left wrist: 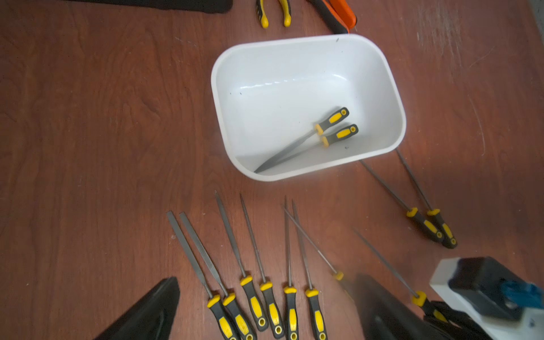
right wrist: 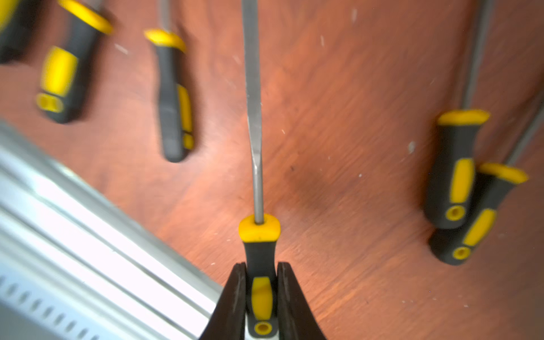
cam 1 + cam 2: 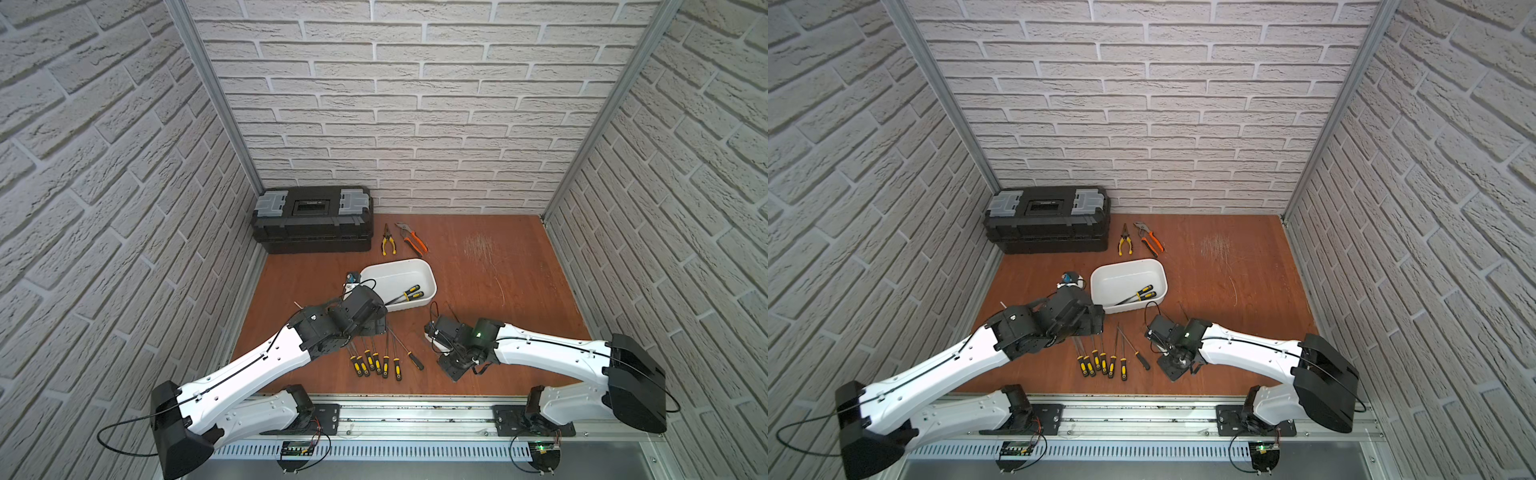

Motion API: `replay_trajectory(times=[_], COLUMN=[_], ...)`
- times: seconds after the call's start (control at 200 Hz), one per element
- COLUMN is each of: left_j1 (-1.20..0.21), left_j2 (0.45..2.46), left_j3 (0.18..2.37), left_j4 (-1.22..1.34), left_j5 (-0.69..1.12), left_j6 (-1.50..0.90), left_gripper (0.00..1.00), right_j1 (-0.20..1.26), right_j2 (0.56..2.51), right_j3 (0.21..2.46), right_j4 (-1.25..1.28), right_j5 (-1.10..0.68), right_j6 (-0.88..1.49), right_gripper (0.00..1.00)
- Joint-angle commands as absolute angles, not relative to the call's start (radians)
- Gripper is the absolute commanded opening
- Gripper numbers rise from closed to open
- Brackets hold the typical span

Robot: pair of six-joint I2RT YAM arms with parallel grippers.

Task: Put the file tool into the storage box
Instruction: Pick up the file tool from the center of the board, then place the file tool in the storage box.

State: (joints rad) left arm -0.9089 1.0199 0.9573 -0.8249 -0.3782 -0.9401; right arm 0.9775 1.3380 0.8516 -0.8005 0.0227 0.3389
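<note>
While the right claw [image 2: 261,270] stands clamped on the black-and-yellow handle of the file tool [image 2: 255,103], both jaws press flat against the grip. The grey blade runs straight out ahead of the fingertips. Whether the blade tip is clear of the table [image 2: 338,147] cannot be told.

The storage box [image 3: 432,276] sits ahead of the right claw and a little to its left, near but not touching it. Two files [image 1: 332,119] lie side by side inside it. Their handles are on the right claw's side and their tips point toward the left claw [image 1: 266,279].

The left claw's jaws stand wide apart and it holds nothing. It hovers above a row of files [image 1: 255,306] lying on the table directly beneath it, with the box just ahead of it.

A pair of files [image 2: 454,164] lies close beside the right claw, handles touching.

The black toolbox [image 3: 311,220], yellow-handled pliers [image 3: 389,241] and orange-handled pliers [image 3: 413,241] lie well beyond both claws, at the back wall.
</note>
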Motion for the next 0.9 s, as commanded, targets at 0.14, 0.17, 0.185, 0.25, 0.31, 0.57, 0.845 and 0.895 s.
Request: replay_trajectory(times=[0.14,0.17,0.185,0.25,0.31,0.57,0.845,0.895], left_j1=[-0.757,-0.729,-0.713,-0.647,-0.578,-0.425,-0.368,-0.368], left_j2=[0.995,1.0,1.002,1.014,1.04,1.178,1.192,1.192], left_j3=[0.987,0.993,0.995,1.006,1.016,1.139,1.165,1.162], left_j4=[-0.715,-0.701,-0.694,-0.657,-0.621,-0.651,-0.663,-0.668], left_j5=[-0.373,-0.336,-0.325,-0.27,-0.193,-0.021,0.023,0.028], left_j6=[-0.979,-0.985,-0.986,-0.988,-0.984,-0.906,-0.893,-0.896], left_gripper=[0.98,0.98,0.98,0.98,0.98,0.98,0.98,0.98], right_j1=[0.917,0.895,0.882,0.822,0.759,0.592,0.572,0.572], right_j2=[1.347,1.369,1.38,1.436,1.493,1.788,2.027,2.055], right_j3=[1.153,1.19,1.208,1.282,1.356,1.658,1.827,1.84], right_j4=[-0.907,-0.916,-0.921,-0.938,-0.953,-0.994,-0.877,-0.862], right_j5=[0.093,0.087,0.082,0.056,0.038,-0.026,-0.048,-0.045], right_j6=[0.006,-0.045,-0.075,-0.192,-0.271,-0.527,-0.661,-0.666], right_gripper=[0.04,0.04,0.04,0.04,0.03,0.03,0.03,0.03])
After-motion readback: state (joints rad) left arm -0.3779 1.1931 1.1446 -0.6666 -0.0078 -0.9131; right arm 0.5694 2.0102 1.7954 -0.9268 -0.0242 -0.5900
